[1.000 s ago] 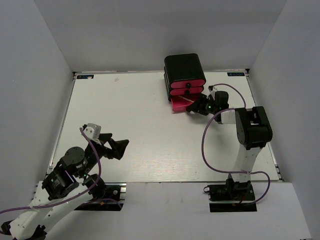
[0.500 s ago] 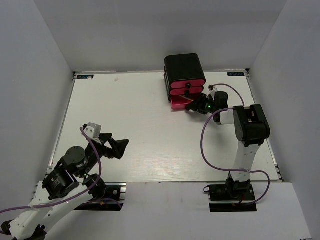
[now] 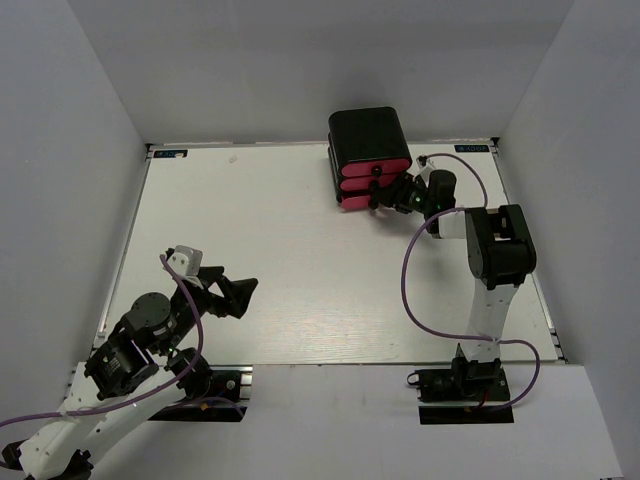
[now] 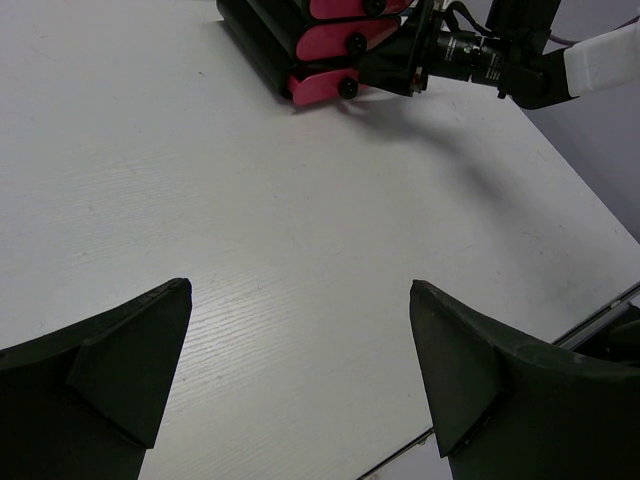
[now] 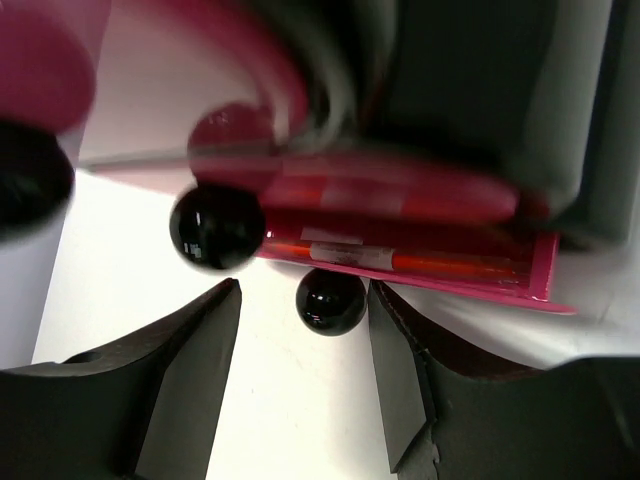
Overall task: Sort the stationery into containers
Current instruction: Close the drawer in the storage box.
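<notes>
The black rounded box with three pink-red drawers stands at the far middle of the table. Its bottom drawer is open a crack, and a thin orange pen lies inside it. My right gripper is open right at the drawer fronts. In the right wrist view the gripper straddles the bottom drawer's black knob, which sits nearer one finger. My left gripper is open and empty over the near left of the table, and it also shows in the left wrist view. No other stationery shows.
The middle drawer's knob hangs just above the left finger. Grey walls close the table in on three sides. The right arm's purple cable loops over the table's right part.
The bottom drawer has slid from well open to almost shut. My right gripper has moved with it toward the box. The left arm has not moved.
</notes>
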